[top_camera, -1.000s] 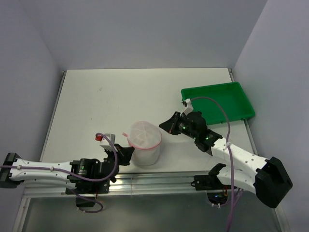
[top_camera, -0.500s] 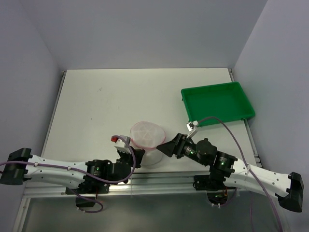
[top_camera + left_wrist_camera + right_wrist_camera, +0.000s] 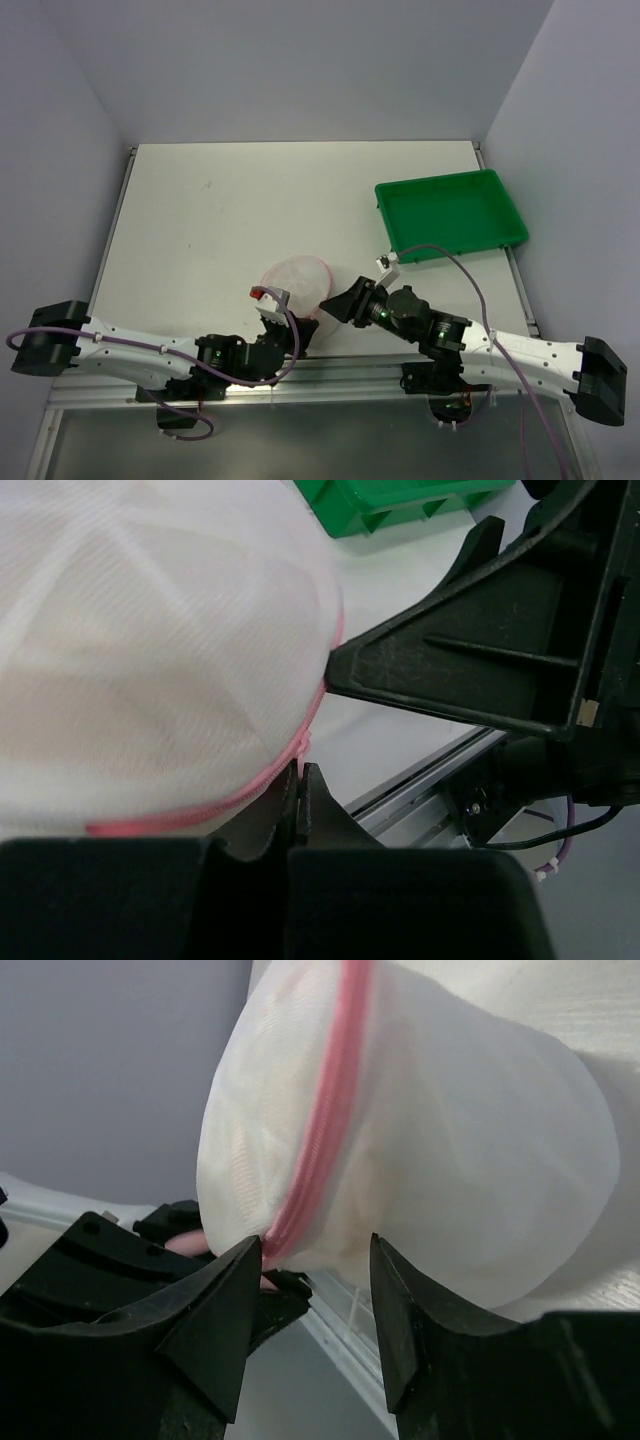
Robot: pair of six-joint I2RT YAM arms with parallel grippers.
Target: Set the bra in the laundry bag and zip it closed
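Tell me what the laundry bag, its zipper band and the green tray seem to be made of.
The laundry bag: likely fine synthetic mesh, white, matte, translucent; woven grid shows. The zipper band: pink fabric tape, probably polyester; teeth unclear. The green tray: rigid moulded plastic, slightly glossy, ribs under its rim.

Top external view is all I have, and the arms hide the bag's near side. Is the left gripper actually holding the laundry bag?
Observer: Yes. The left wrist view shows the left gripper, fingers shut, pinching the pink zipper band at the rim of the laundry bag.
Operator: And the right one?
Observer: The right gripper is open, its fingers straddling that band, one fingertip right at it.
Operator: Is the bra inside?
Observer: A beige tint shows through the mesh, likely the bra.
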